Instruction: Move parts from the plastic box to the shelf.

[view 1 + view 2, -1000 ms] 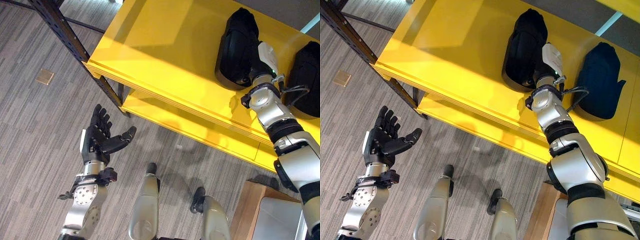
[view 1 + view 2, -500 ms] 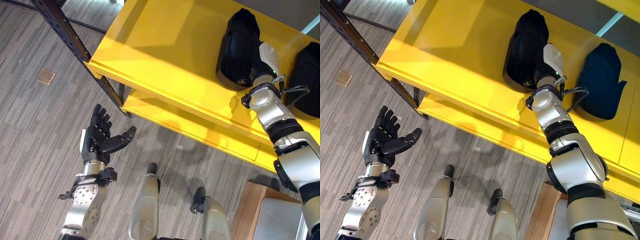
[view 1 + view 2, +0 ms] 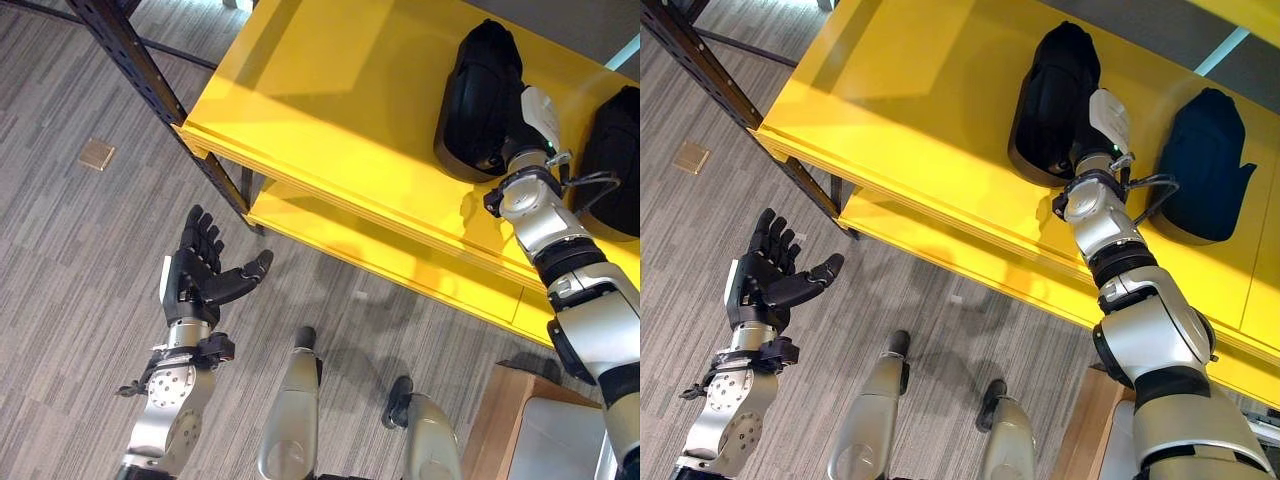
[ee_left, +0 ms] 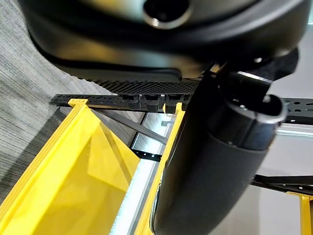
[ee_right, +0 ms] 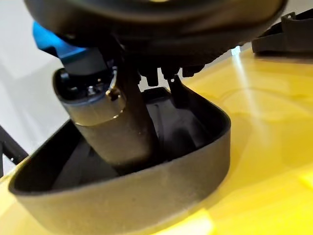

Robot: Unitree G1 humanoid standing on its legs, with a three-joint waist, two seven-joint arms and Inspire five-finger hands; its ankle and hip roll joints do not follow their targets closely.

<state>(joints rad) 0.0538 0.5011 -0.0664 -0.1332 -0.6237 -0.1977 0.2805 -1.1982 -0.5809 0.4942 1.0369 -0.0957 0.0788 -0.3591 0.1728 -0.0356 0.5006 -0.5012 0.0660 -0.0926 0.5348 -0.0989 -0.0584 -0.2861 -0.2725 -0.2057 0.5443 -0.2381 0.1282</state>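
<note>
A black hollow part point(image 3: 478, 100) lies on the top board of the yellow shelf point(image 3: 330, 120). My right hand point(image 3: 537, 112) is against the part's right side. In the right wrist view, that hand's thumb point(image 5: 117, 127) reaches into the part's hollow point(image 5: 146, 196). A second black part point(image 3: 610, 150) rests further right on the same board. My left hand point(image 3: 200, 280) is open, held palm inward over the floor in front of the shelf's left corner, with nothing in it.
A dark perforated steel upright point(image 3: 150, 90) carries the shelf's left corner. A lower yellow board point(image 3: 400, 255) runs beneath the top one. A wooden-edged box with a grey inside point(image 3: 520, 420) sits at lower right. A small tan square point(image 3: 97, 153) lies on the carpet.
The whole picture has shifted slightly, so the camera moved. Neither hand nor either black part has visibly changed place on the shelf.
</note>
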